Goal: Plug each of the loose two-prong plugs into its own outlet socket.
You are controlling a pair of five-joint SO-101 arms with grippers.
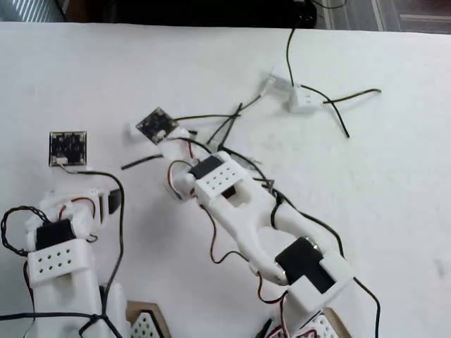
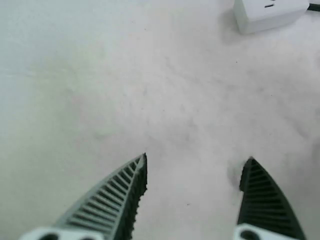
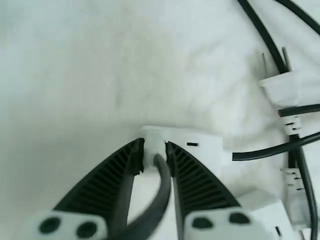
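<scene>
Left gripper over bare table toward its near-left corner, an outlet socket ahead of it, right gripper near the table's middle, a plug between its fingers, touching a second outlet socket, a loose plug beside that, among cords.

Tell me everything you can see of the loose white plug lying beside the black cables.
The plug is white, plastic by its look, with two thin metal prongs bare and pointing away from its ribbed cord end. It is plugged into nothing and lies on the white table. A black cable runs close past its prongs, and another crosses its cord end. It sits apart from the right pincer, which grips the other plug.
</scene>
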